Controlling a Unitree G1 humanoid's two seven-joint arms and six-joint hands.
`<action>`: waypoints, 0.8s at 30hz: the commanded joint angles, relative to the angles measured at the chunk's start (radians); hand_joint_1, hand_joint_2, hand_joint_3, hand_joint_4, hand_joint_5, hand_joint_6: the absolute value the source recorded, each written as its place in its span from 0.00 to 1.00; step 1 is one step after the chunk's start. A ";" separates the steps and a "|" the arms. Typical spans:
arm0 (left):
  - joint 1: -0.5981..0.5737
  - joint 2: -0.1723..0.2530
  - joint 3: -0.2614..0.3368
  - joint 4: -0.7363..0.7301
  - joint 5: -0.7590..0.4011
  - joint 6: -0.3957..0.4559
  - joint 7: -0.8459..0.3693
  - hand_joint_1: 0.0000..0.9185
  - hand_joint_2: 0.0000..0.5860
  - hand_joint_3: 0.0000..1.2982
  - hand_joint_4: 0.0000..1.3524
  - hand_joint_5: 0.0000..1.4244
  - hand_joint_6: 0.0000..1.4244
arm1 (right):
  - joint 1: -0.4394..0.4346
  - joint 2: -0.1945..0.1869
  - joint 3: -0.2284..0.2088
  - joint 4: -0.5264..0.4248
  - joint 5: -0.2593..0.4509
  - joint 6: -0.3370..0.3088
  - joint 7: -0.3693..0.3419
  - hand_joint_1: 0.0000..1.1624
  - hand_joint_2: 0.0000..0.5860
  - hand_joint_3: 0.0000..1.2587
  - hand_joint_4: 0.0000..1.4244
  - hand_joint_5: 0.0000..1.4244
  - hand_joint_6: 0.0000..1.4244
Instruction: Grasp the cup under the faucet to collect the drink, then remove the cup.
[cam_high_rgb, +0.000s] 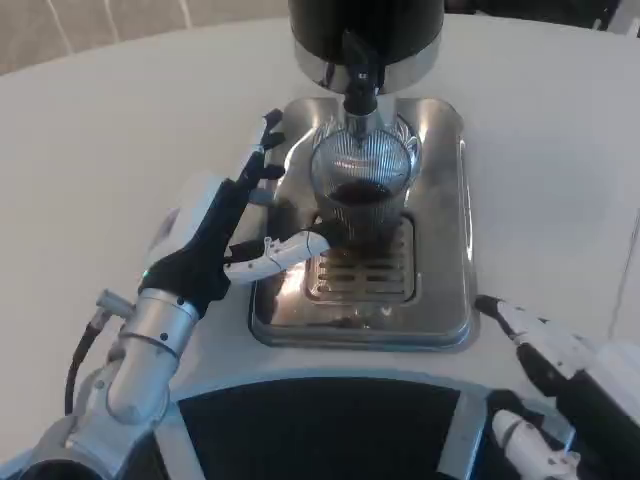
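Note:
A ribbed clear glass cup (362, 190) with dark drink in its bottom stands on the steel drip tray (440, 250), right under the black faucet (360, 85) of the dispenser (365, 30). My left hand (225, 235) lies at the tray's left edge with fingers spread. Its thumb reaches toward the cup's base and its other fingers point up past the cup's left side; it holds nothing. My right hand (560, 400) is low at the bottom right, off the tray, fingers apart and empty.
The slotted grate (360, 275) takes up a small middle part of the tray. White tabletop (120, 130) spreads to the left and right of the tray. A dark gap (320, 430) runs along the table's near edge.

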 joint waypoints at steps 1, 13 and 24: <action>-0.028 0.000 -0.004 0.041 -0.014 -0.039 -0.037 0.34 0.10 0.00 0.00 0.17 0.27 | 0.030 0.026 0.034 -0.014 -0.036 -0.015 0.005 0.00 1.00 0.00 0.00 0.00 0.00; -0.082 -0.018 -0.021 0.109 -0.008 -0.042 -0.107 0.36 0.10 0.00 0.00 0.22 0.29 | 0.041 0.027 0.049 -0.014 -0.038 -0.006 -0.002 0.00 1.00 0.00 0.00 0.00 0.00; -0.116 -0.049 -0.039 0.133 -0.002 -0.050 -0.107 0.36 0.09 0.00 0.00 0.24 0.30 | 0.054 0.023 0.020 -0.014 -0.008 0.003 -0.010 0.00 1.00 0.00 0.00 0.00 0.00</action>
